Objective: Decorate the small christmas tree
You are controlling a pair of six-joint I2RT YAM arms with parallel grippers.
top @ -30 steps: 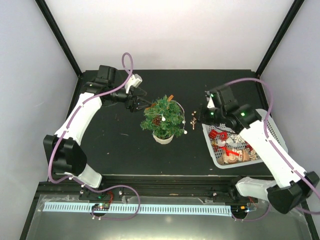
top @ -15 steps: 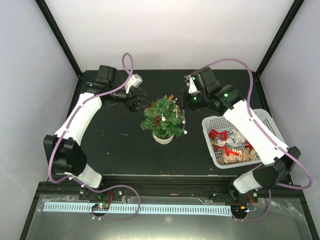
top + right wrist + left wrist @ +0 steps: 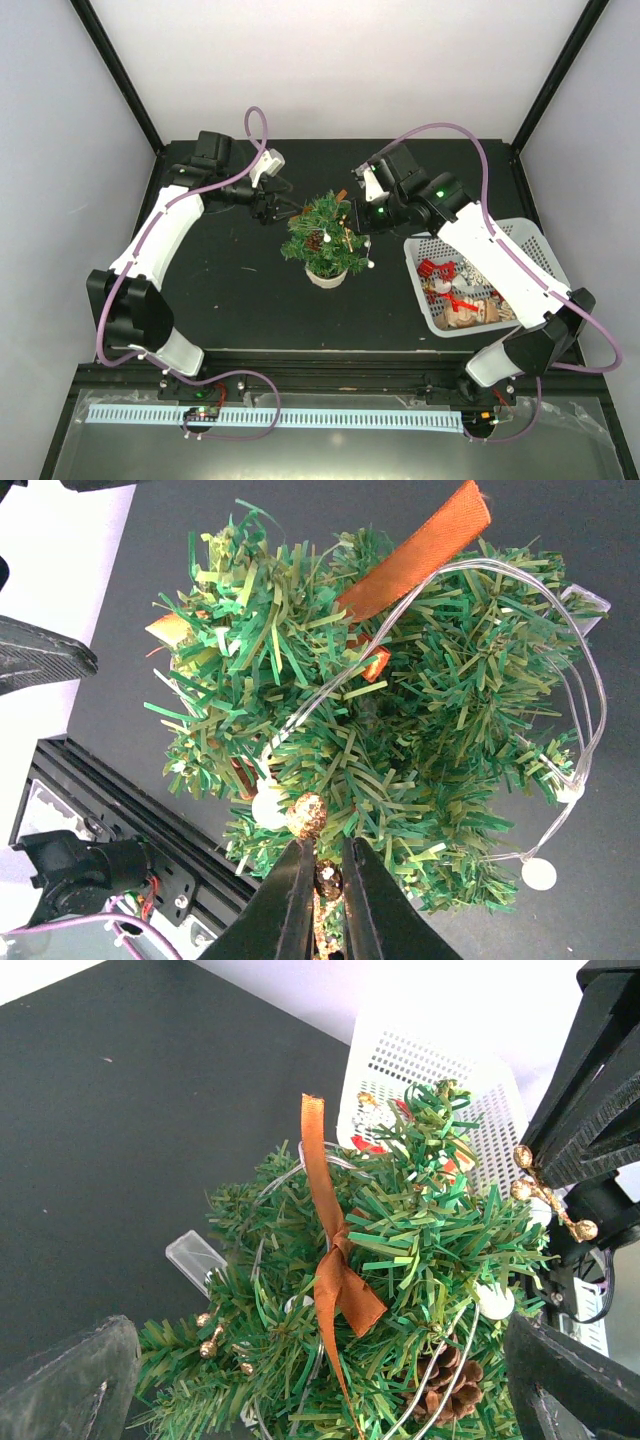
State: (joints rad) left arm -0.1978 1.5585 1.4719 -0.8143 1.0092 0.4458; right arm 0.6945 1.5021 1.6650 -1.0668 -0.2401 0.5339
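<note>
White walls [image 3: 330,70] enclose the black table [image 3: 230,300]. Left gripper [image 3: 283,210]: jaws spread wide, just left of the small christmas tree [image 3: 325,235], mid-table. Right gripper [image 3: 322,852]: at the tree's right side, pinching 1 gold sprig [image 3: 545,1195]. White basket [image 3: 535,235]: right of the tree.

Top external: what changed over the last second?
Right arm swung left from the white basket to the small christmas tree, right fingers shut on a gold bead ornament now at its branches. Left fingers stayed open beside the tree; tree and basket unmoved.
</note>
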